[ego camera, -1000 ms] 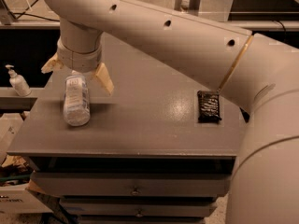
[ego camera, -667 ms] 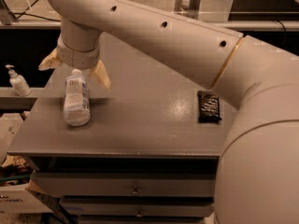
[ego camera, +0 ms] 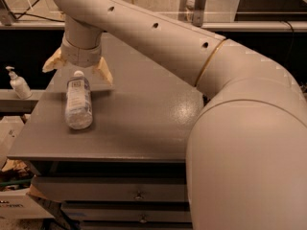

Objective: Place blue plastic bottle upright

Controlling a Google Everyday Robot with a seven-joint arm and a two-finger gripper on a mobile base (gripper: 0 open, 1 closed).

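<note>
The blue plastic bottle point(ego camera: 78, 103) is lying on the grey cabinet top point(ego camera: 144, 116), its cap pointing at the gripper point(ego camera: 77, 71), which is hovering there with fingers spread wide. It's probably light, crushable and slick; I'd grip the ribbed body.

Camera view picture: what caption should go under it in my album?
Robot arm's open gripper straddles the top of a water bottle on a gray table.
</note>
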